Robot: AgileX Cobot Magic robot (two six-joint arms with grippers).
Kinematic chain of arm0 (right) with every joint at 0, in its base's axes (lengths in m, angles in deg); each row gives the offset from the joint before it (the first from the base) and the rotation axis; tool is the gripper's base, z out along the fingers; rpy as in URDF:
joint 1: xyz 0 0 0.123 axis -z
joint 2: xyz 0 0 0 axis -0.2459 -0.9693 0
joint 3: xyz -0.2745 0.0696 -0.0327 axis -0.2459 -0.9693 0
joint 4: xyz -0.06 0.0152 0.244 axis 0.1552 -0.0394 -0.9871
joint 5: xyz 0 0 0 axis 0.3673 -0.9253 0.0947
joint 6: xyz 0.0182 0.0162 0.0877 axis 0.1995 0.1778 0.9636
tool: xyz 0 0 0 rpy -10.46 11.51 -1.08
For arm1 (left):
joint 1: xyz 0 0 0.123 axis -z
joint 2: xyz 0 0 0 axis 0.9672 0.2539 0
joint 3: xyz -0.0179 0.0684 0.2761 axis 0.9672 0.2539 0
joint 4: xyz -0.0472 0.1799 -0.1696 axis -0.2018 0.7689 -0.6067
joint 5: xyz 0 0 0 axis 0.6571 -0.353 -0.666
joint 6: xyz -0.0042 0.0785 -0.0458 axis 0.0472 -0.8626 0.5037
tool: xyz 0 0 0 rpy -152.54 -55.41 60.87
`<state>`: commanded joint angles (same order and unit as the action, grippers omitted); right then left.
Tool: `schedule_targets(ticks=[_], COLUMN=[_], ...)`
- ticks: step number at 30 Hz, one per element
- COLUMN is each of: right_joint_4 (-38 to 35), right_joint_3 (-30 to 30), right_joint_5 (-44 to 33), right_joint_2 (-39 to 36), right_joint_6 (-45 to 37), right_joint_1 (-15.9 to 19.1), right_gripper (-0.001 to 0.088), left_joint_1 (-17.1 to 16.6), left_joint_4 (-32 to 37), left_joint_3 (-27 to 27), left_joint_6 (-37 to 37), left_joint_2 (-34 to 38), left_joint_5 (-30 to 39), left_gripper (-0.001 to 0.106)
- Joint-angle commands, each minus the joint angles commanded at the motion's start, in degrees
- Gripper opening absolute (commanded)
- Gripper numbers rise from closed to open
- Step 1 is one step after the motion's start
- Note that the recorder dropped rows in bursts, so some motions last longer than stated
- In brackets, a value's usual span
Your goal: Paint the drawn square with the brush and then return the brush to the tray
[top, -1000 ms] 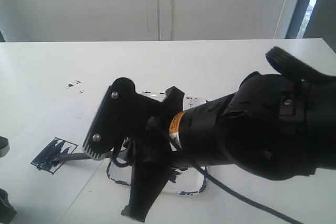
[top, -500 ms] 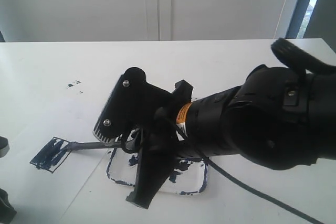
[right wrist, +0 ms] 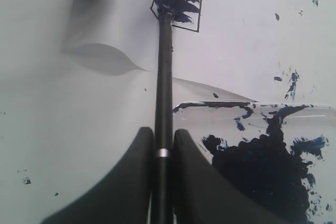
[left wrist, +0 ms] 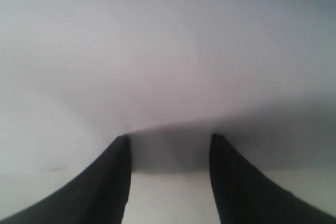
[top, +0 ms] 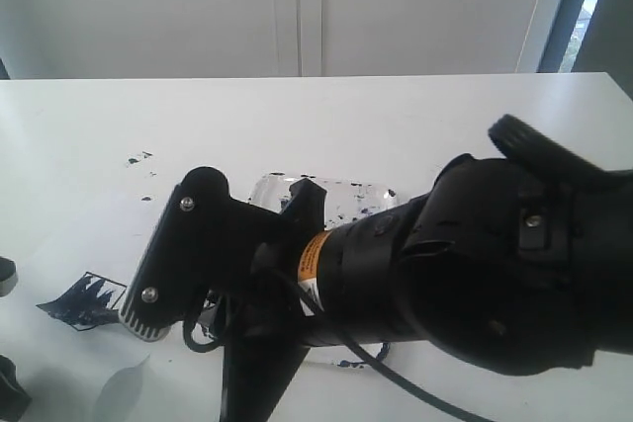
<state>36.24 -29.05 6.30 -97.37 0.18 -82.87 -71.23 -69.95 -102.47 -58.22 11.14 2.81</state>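
Here, an illegible orange label (top: 315, 256) sits behind the right gripper (right wrist: 164, 132).

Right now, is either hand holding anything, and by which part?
The right hand grips the brush on its shaft at the silver band, away from the tip. The left hand is open, empty.

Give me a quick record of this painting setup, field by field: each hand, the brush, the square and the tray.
right hand: shut on the brush, gripping its shaft
left hand: open, holding nothing
brush: black, tip lying in the drawn square
drawn square: partly filled with dark blue paint, some white left
tray: clear, beside the brush shaft, holds a large dark paint blot
task stage: painting under way, brush not yet returned
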Motion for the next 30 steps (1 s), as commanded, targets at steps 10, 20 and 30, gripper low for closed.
schedule_targets(ticks=[10,20,30], right_joint_4=[2.46,2.85,-0.35], right_joint_3=[0.0,0.0,0.0], right_joint_5=[4.58,1.59,0.06], right_joint_2=[4.66,6.44,3.9], right_joint_6=[0.0,0.15,0.38], right_joint_1=[2.01,2.46,2.36], right_gripper=[0.0,0.0,0.0], left_joint_1=[0.0,0.0,0.0], left_joint_4=[0.0,0.0,0.0], left_joint_3=[0.0,0.0,0.0], left_joint_6=[0.0,0.0,0.0], left_joint_2=[0.0,0.0,0.0], left_joint_5=[0.49,0.37,0.37], left_gripper=[0.052,0.052,0.052])
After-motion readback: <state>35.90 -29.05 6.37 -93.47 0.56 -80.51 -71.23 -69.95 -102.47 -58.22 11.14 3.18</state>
